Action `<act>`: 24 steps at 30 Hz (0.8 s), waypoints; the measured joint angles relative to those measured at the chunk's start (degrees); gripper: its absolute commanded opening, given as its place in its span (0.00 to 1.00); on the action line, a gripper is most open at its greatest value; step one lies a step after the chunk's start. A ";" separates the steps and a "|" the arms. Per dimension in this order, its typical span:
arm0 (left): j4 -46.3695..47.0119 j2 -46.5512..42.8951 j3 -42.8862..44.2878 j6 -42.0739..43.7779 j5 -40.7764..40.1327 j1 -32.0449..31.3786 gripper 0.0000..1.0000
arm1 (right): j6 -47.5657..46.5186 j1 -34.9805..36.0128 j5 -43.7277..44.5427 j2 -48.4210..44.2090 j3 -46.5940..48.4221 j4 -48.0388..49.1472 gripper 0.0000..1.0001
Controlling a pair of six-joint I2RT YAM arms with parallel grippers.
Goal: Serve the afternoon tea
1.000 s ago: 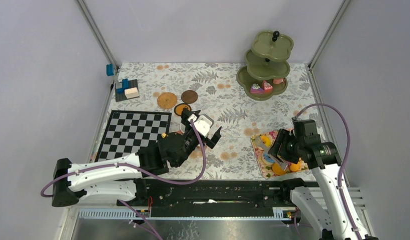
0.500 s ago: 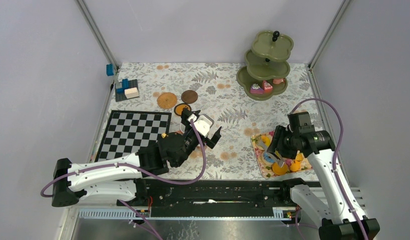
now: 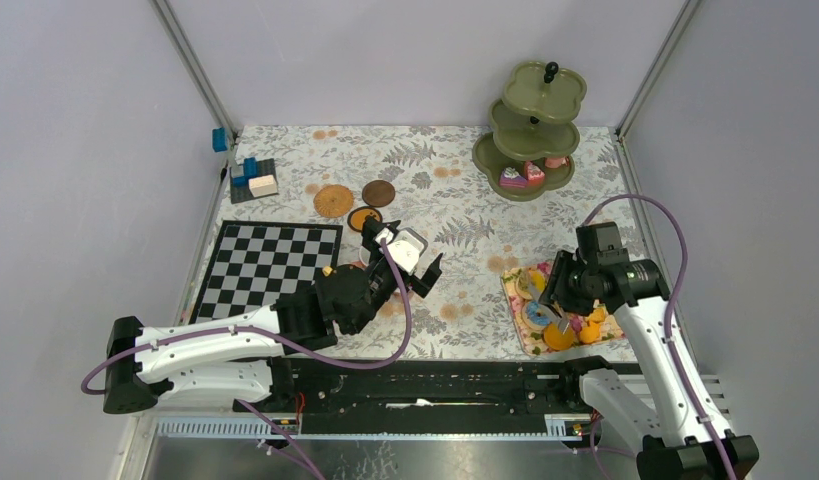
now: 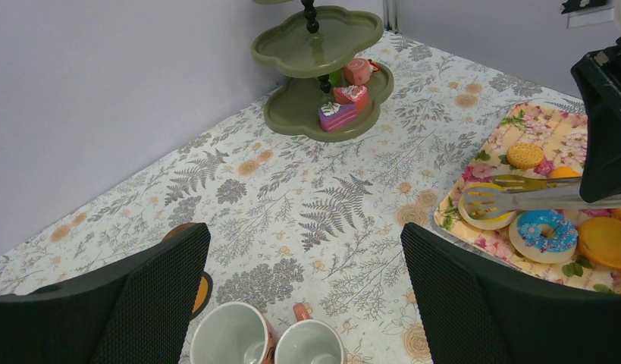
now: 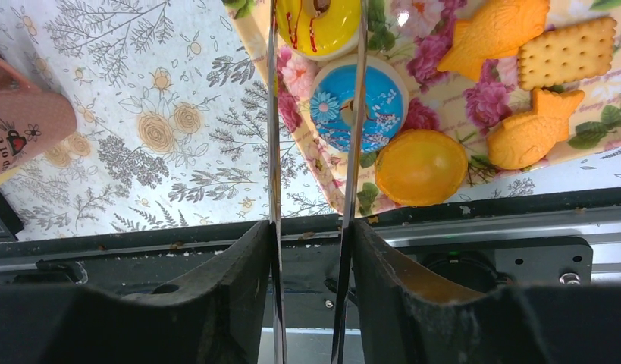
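My right gripper point(image 5: 311, 235) is shut on metal tongs point(image 5: 274, 114), one blade pressed against each finger. The blades reach over a blue donut point(image 5: 352, 106), and their tips stand either side of a yellow donut point(image 5: 318, 23) on the floral tray point(image 3: 560, 310). My left gripper point(image 4: 303, 258) hangs wide open and empty above two pinkish mugs point(image 4: 231, 334) point(image 4: 311, 343) standing side by side. The olive-green stand point(image 3: 530, 130) at the back right carries small cakes point(image 4: 337, 116) on its lowest tier. Round coasters point(image 3: 333, 200) lie at mid-left.
The tray also holds an orange round cake point(image 5: 421, 167), fish-shaped cookies point(image 5: 531, 133) and a square biscuit point(image 5: 569, 51). A chessboard point(image 3: 267, 268) lies at the left, with blue and white blocks point(image 3: 250, 178) behind it. Grey walls close in the floral cloth.
My right arm has barely moved and is still over the tray. The tongs' blades have drawn closer together. The left arm has not moved.
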 measured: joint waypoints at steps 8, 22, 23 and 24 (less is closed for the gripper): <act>0.00 0.00 0.00 0.00 0.00 0.00 0.99 | 0.76 0.00 1.18 -3.61 2.40 -0.11 0.37; -0.02 0.00 0.00 0.00 0.00 0.00 0.99 | 1.05 0.50 -0.22 4.76 3.43 13.77 0.35; -0.02 0.00 0.02 0.00 0.00 0.00 0.99 | 1.46 0.90 -0.33 6.75 3.43 16.70 0.35; -0.02 0.00 0.02 0.02 -0.02 0.00 0.99 | 1.90 1.38 -0.35 8.17 3.43 19.08 0.36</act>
